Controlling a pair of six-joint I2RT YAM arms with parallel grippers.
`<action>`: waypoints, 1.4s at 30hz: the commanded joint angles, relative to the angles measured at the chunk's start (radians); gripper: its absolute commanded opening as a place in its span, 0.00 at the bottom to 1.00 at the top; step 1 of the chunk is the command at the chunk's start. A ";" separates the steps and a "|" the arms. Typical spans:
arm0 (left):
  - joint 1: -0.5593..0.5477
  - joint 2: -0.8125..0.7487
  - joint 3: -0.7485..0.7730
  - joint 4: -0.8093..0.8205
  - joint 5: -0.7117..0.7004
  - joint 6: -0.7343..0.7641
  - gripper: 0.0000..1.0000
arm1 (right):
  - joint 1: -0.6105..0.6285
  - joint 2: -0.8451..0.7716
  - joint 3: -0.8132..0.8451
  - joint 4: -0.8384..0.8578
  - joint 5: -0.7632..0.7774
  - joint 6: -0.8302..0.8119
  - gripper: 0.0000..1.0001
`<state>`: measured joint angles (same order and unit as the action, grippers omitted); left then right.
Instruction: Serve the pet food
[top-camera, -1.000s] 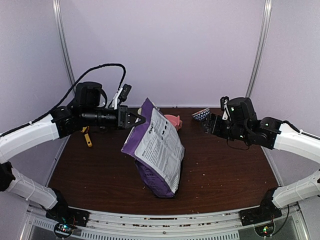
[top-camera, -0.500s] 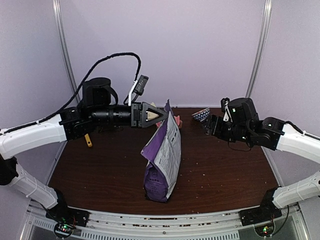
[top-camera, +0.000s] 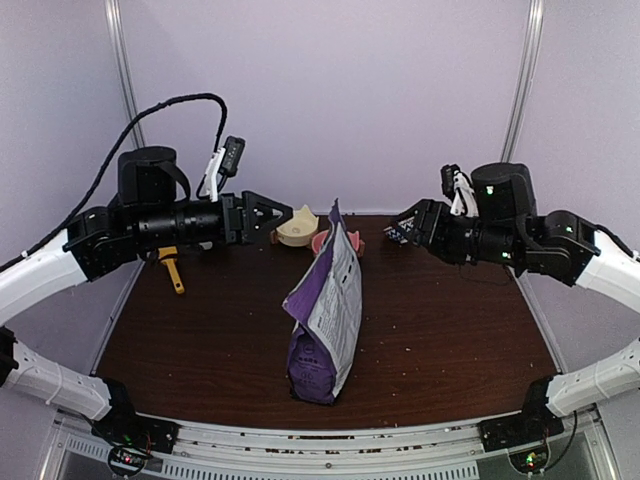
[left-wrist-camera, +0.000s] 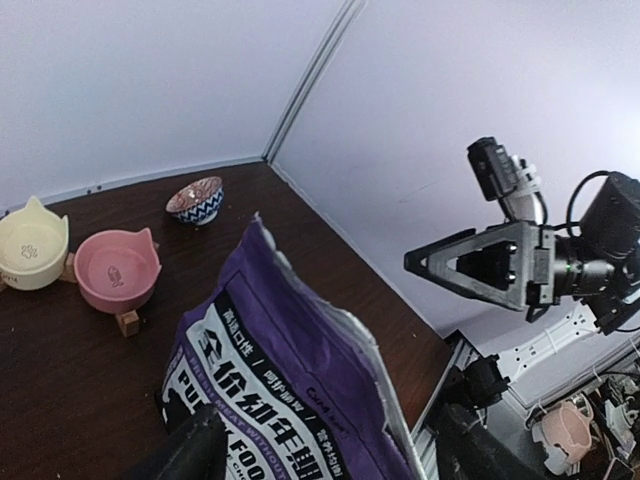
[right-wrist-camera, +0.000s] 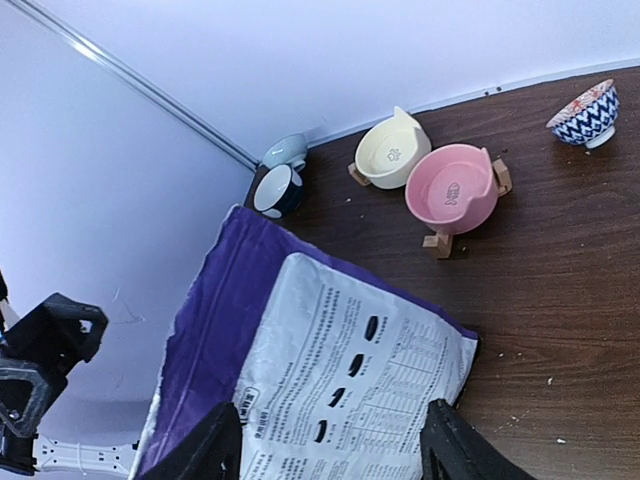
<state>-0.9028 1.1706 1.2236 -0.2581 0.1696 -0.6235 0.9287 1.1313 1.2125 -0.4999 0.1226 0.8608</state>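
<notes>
The purple pet food bag (top-camera: 325, 310) stands upright on its own in the middle of the table, white label facing right. The pet food itself is hidden inside it. My left gripper (top-camera: 280, 215) hovers open, up and to the left of the bag's top, touching nothing. In the left wrist view the bag's printed front (left-wrist-camera: 290, 380) lies beyond the spread fingers (left-wrist-camera: 195, 450). My right gripper (top-camera: 405, 228) hangs open to the bag's upper right, apart from it. The right wrist view looks down on the bag's label (right-wrist-camera: 370, 370) between its fingers (right-wrist-camera: 215, 445).
A cream bowl (right-wrist-camera: 395, 155) and a pink bowl (right-wrist-camera: 450, 190) on wooden stands sit behind the bag. A blue patterned bowl (right-wrist-camera: 585, 112) is at the back right, a dark cup (right-wrist-camera: 278, 190) at the back left. A yellow scoop (top-camera: 172, 270) lies far left. Crumbs dot the table (top-camera: 450, 340).
My left gripper let go of the bag's top, opened and drew back to the left. The bag went from leaning to standing upright. My right arm rose and reached slightly toward the bag.
</notes>
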 joint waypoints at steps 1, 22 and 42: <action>0.005 -0.005 -0.039 -0.018 -0.062 -0.018 0.77 | 0.056 0.089 0.121 -0.044 -0.008 0.020 0.65; 0.011 -0.021 -0.081 -0.050 -0.137 -0.018 0.88 | 0.202 0.577 0.710 -0.476 0.253 -0.057 0.24; 0.049 -0.044 -0.153 0.027 -0.109 -0.071 0.89 | 0.098 0.557 0.633 -0.093 0.019 -0.164 0.00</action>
<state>-0.8669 1.1366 1.1023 -0.3016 0.0376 -0.6651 1.0424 1.7123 1.8702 -0.7483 0.1566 0.6945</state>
